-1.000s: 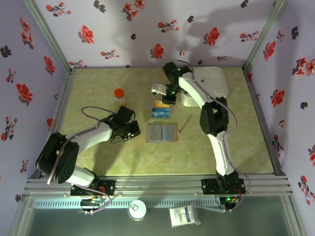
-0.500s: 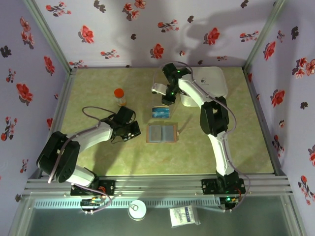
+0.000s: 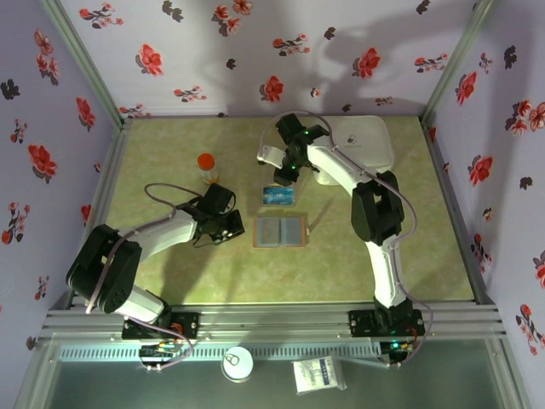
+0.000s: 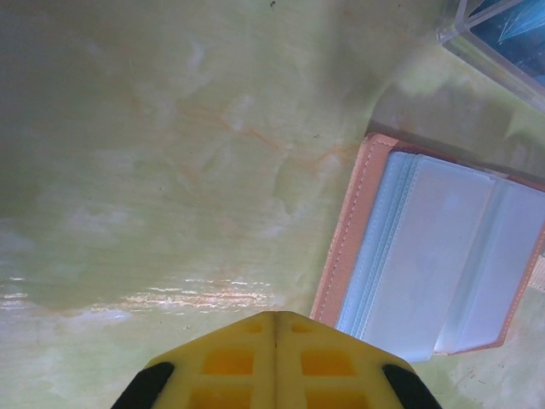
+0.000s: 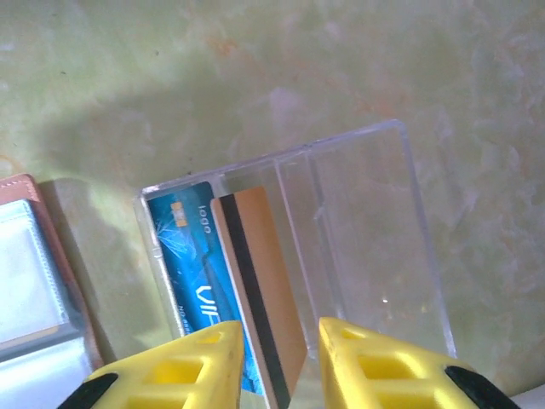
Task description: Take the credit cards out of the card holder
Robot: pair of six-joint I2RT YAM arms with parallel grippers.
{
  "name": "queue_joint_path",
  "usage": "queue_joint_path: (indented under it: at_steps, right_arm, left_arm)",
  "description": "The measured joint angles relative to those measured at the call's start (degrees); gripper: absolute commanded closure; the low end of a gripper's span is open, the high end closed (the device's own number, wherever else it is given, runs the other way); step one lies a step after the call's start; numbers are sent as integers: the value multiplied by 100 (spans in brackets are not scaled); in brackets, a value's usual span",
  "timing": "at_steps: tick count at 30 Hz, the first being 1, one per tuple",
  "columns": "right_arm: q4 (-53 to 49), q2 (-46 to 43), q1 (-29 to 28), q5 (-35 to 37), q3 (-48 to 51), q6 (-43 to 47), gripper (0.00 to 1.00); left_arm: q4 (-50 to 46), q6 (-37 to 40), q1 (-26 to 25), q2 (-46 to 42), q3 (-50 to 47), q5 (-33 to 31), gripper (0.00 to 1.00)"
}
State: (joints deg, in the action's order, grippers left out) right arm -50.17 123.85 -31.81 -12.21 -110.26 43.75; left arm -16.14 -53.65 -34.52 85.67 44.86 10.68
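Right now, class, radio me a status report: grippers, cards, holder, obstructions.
Left gripper shut, empty, beside open card holder. Right gripper open above clear tray. Blue card in tray, orange card overlapping it. Nothing blocking.

Left arm (image 3: 157,232): base at the near left, reaching low towards the centre, forearm nearly level. Left gripper (image 3: 228,226): pointed right; in the wrist view (image 4: 274,317) the yellow fingers (image 4: 230,362) meet along one seam with nothing between them.

Right arm (image 3: 379,247): base at the near right, rising far to a black elbow, then bending left. Right gripper (image 3: 285,173): at the far centre, pointing down; in the wrist view (image 5: 281,332) the yellow fingers (image 5: 183,371) stand parted.
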Motion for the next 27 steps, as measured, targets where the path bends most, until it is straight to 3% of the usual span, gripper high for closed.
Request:
queue_joint_path:
  at_steps: [7, 27]
  right_arm:
    - [234, -175, -79, 92, 358, -98, 60]
    - [675, -133, -81, 898, 636, -243, 61]
  left_arm:
    - [0, 2, 0, -4, -2, 2, 97]
    - [59, 66, 0, -101, -190, 48, 97]
